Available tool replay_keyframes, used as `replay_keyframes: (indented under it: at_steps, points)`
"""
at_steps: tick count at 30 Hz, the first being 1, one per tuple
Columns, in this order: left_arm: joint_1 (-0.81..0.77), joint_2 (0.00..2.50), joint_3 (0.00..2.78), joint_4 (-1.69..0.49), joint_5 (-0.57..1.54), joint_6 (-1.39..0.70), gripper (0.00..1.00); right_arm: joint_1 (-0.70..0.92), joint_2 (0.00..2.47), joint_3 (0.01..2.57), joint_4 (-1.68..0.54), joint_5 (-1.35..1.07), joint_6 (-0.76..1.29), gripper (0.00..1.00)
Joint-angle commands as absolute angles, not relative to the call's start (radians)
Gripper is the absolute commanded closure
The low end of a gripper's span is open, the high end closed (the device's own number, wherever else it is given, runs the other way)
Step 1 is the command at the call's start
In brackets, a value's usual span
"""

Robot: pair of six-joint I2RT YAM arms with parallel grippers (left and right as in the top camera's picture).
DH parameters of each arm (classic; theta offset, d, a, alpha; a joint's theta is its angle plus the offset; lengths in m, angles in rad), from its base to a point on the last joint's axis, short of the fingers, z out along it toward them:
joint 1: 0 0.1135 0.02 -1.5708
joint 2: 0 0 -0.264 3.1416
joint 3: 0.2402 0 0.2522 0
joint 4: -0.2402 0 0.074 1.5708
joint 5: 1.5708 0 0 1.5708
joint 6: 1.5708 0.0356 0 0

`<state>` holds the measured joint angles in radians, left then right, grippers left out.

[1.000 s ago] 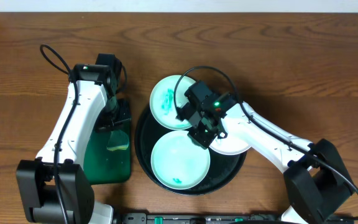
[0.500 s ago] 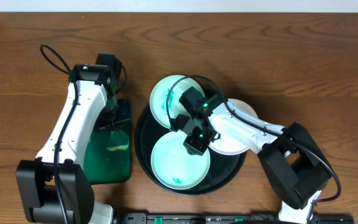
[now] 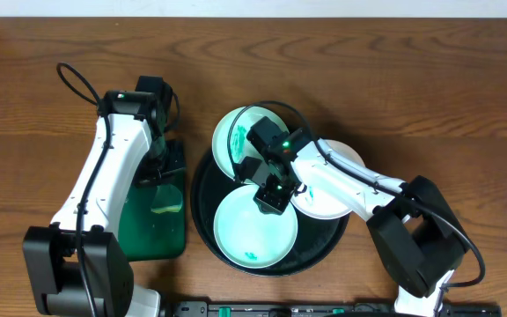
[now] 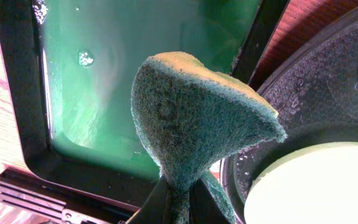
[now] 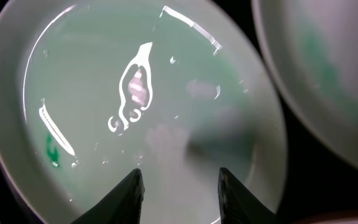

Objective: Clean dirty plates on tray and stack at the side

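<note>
The round black tray (image 3: 202, 189) holds three plates. The near mint plate (image 3: 249, 231) has a small green smear at its front, seen too in the right wrist view (image 5: 92, 124). The far mint plate (image 3: 231, 141) has green smears. The white plate (image 3: 328, 201) lies at the right, partly under the right arm. My right gripper (image 3: 267, 195) is open and empty just above the near mint plate's far edge (image 5: 180, 180). My left gripper (image 4: 179, 205) is shut on a green sponge (image 4: 194, 118) above the green rectangular tray (image 3: 152, 211).
The green rectangular tray (image 4: 135, 62) with a dark rim holds wet liquid and sits left of the black tray. Brown wooden table (image 3: 429, 106) lies all around. A black bar runs along the front edge (image 3: 306, 308).
My right gripper has moved left and slightly toward the near mint plate's far edge. The left arm has not moved.
</note>
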<state>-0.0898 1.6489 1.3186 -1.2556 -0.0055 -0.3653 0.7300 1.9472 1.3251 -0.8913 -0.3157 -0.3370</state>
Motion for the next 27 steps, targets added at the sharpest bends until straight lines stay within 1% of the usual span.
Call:
replay_keyframes:
  at_steps: [1, 13, 19, 27]
  points:
    - [-0.088, 1.636, 1.335, -1.259, -0.007, -0.360, 0.93, 0.734, 1.941, 1.348, -0.879, -0.261, -0.356, 0.62]
    - [-0.088, 1.636, 1.335, -1.259, -0.007, -0.360, 0.93, 0.723, 1.942, 1.348, -0.819, -0.243, -0.375, 0.63]
    - [-0.088, 1.636, 1.335, -1.259, -0.007, -0.360, 0.93, 0.715, 1.942, 1.348, -0.839, -0.157, -0.369, 0.63]
    - [-0.088, 1.636, 1.335, -1.252, -0.007, -0.360, 0.93, 0.717, 1.942, 1.354, -0.838, -0.141, -0.367, 0.64]
